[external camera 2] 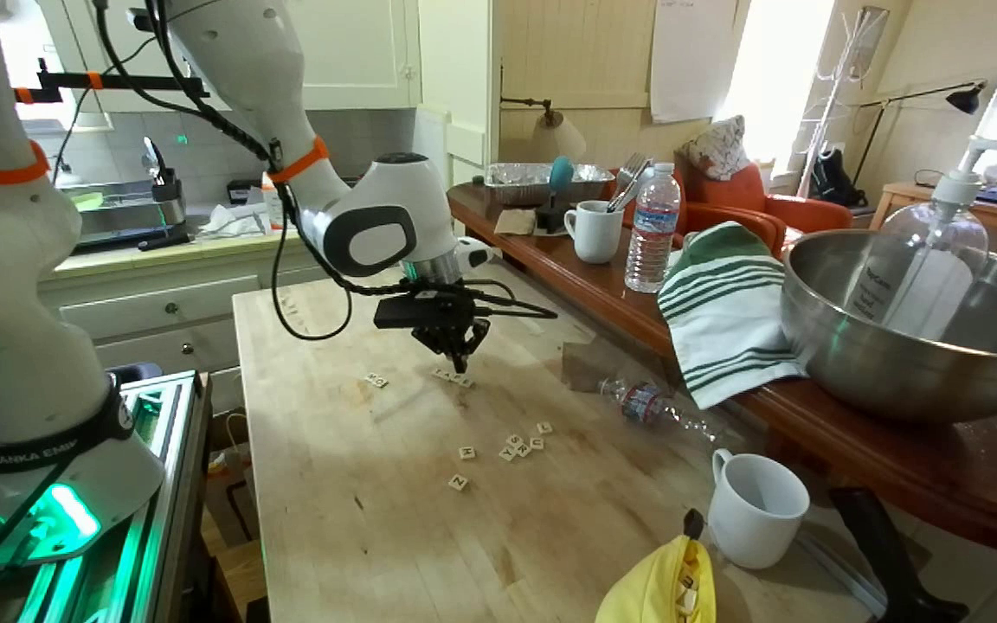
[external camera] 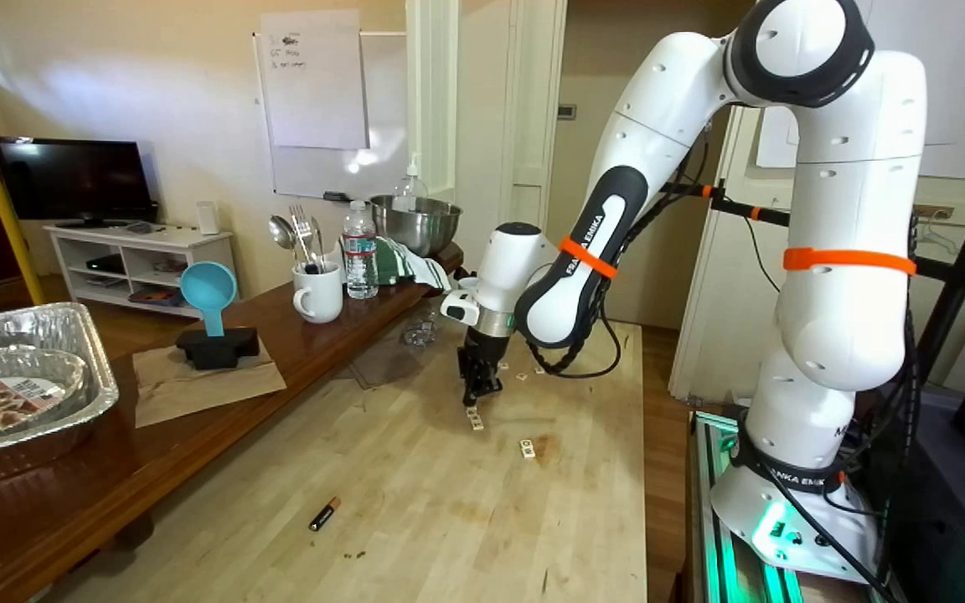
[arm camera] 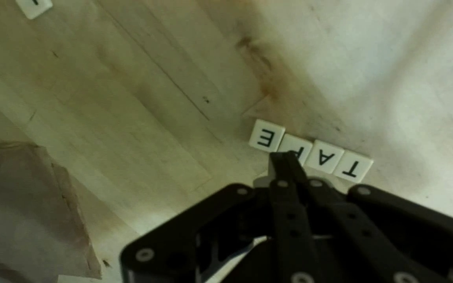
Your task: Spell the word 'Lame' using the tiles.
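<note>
Small whitish tiles lie flat on the wooden table. A tight row reads T, A, a partly covered letter like P, and E, upside down in the wrist view. The row shows in both exterior views. A tile pair lies beside the row, also here. More loose tiles lie apart, with single ones. My gripper has its fingertips together with nothing visible between them, just above the partly covered tile. It points down in both exterior views.
A battery lies on the table. A plastic bottle, a white mug, a yellow pouch and a black handle lie along one side. A raised brown ledge bears a mug, bottle, towel and bowl.
</note>
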`<state>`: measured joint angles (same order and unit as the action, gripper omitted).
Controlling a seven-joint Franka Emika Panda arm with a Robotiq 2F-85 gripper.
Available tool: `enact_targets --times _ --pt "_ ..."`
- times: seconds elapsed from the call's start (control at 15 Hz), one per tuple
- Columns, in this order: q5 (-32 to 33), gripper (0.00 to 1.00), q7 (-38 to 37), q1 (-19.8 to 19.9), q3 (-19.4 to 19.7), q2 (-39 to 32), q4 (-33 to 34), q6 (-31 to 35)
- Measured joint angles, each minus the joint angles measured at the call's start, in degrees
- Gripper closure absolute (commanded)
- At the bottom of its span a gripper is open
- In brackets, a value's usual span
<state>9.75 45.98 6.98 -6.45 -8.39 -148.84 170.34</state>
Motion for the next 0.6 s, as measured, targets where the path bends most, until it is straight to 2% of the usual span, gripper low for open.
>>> enact_targets --times 0.33,0.6 --pt "-6.03 0.31 -1.41 -0.57 -0.56 2.17 0.05 -5.31" --pt "-7.73 0.01 -4.12 -1.32 -0.18 3.55 0.14 -7.59"
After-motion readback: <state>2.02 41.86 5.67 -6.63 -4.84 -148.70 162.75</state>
